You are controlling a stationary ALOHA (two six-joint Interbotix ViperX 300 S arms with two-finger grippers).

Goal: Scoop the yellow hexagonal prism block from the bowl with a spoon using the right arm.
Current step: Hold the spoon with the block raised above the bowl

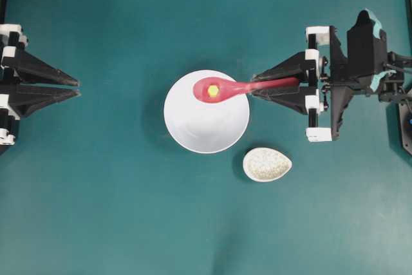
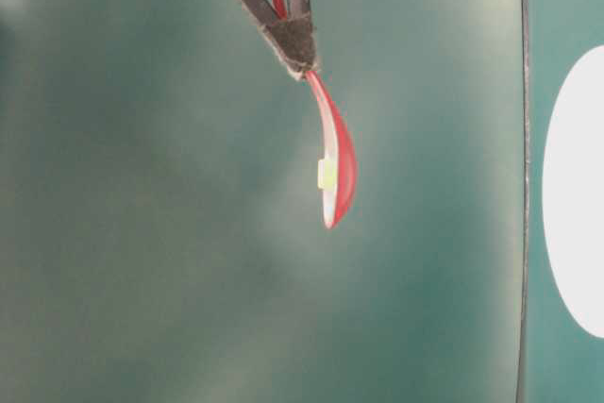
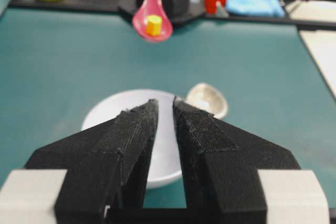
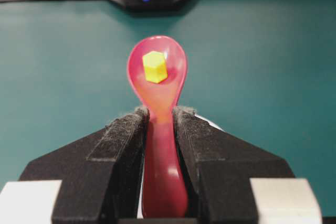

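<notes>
Right gripper (image 4: 159, 113) of black pointed fingers clamped on the short handle of the glossy pink-red soup spoon (image 1: 222, 88), scoop pointing away from the wrist and held up off the teal table. Tiny bright yellow hexagonal prism block (image 4: 155, 66) sitting loose in the deep oval scoop, near its middle, no longer in the large round plain white bowl (image 1: 206, 123). From overhead, scoop lined up over the bowl's upper edge; from the left wrist view, lifted clear above the rim. Task apparently all but done. Left gripper (image 3: 165, 109) parked well apart on the other side, holding nothing, fingers close together with a narrow gap between them. Small speckled off-white oval dish (image 1: 266, 164) just beside the bowl, untouched. Main risk from here: nothing pinning the block but the scoop's own walls, so any roll of the wrist or abrupt stop likely to tip it out. Second risk: smooth glazed handle slipping or twisting between the pads, sagging the scoop. Probable landing place the bowl or bare table.
</notes>
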